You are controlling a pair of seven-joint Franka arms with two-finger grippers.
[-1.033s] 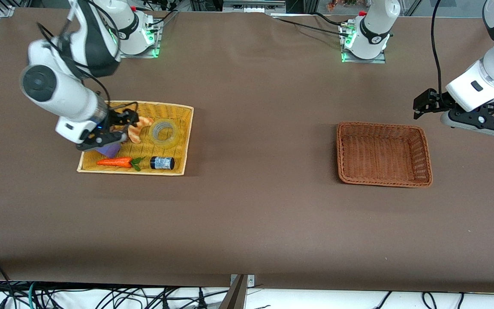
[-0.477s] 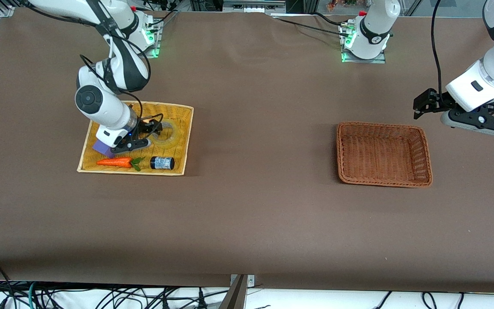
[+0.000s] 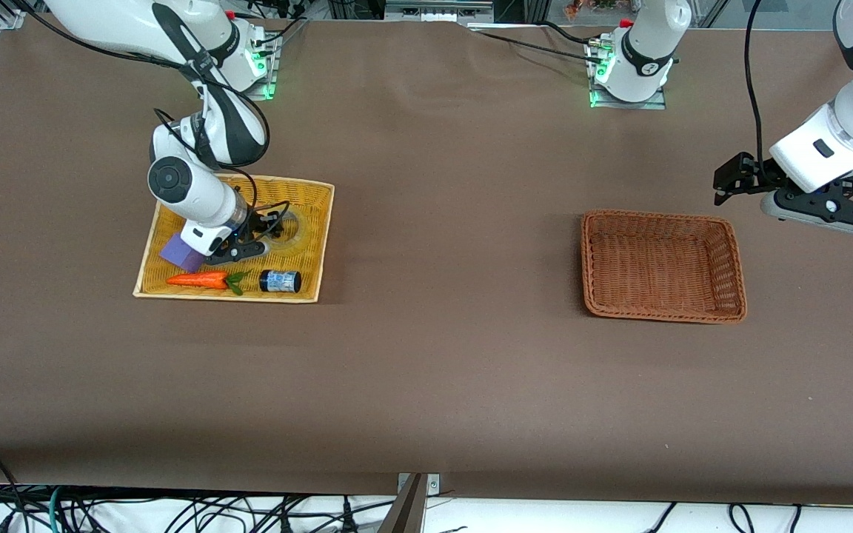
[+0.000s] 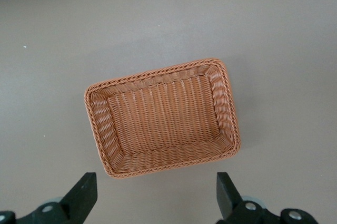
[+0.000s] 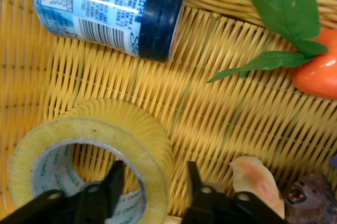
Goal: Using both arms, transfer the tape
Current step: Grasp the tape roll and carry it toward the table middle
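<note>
I see R gripper (image 5: 152, 190) part-open, straddling wall of yellowish translucent tape ring (image 5: 92, 153), not clamped; L gripper (image 4: 155, 192) wide open, empty, waiting.

High front view, two close wrist views

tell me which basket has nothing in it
The brown wicker basket toward the left arm's end of the table holds nothing. The yellow tray holds the tape, carrot and jar.
</note>
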